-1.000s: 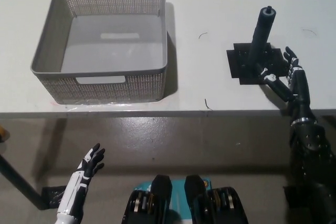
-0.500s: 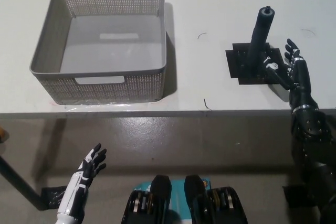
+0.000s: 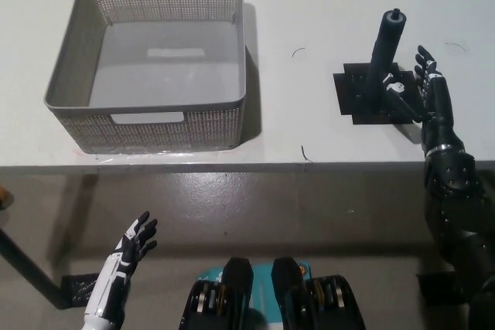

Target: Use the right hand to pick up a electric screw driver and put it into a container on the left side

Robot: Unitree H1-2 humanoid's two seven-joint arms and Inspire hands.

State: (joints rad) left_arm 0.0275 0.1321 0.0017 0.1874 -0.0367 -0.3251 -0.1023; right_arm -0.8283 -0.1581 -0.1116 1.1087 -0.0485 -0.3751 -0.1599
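The screwdriver (image 3: 384, 53) stands upright on a black pad (image 3: 370, 98) on the right part of the white surface (image 3: 309, 5), its dark body rising from the pad with a small tip at the top. The right hand (image 3: 421, 86) is over the surface just to the right of the screwdriver, above the pad's right edge, with the black arm coming up from the lower right corner. Its fingers (image 3: 424, 62) are spread and released, grasping nothing; one light-marked fingertip reaches toward the lower part of the screwdriver, and whether it touches cannot be told.

The basket (image 3: 69, 75), grey and perforated with slot handles in its near and far walls, sits on the left part of the surface, well apart from the screwdriver. Nothing shows inside it but its pale floor.

The left hand (image 3: 133, 241) rests low at the lower left, below the front edge of the surface and off it, fingers apart and holding nothing
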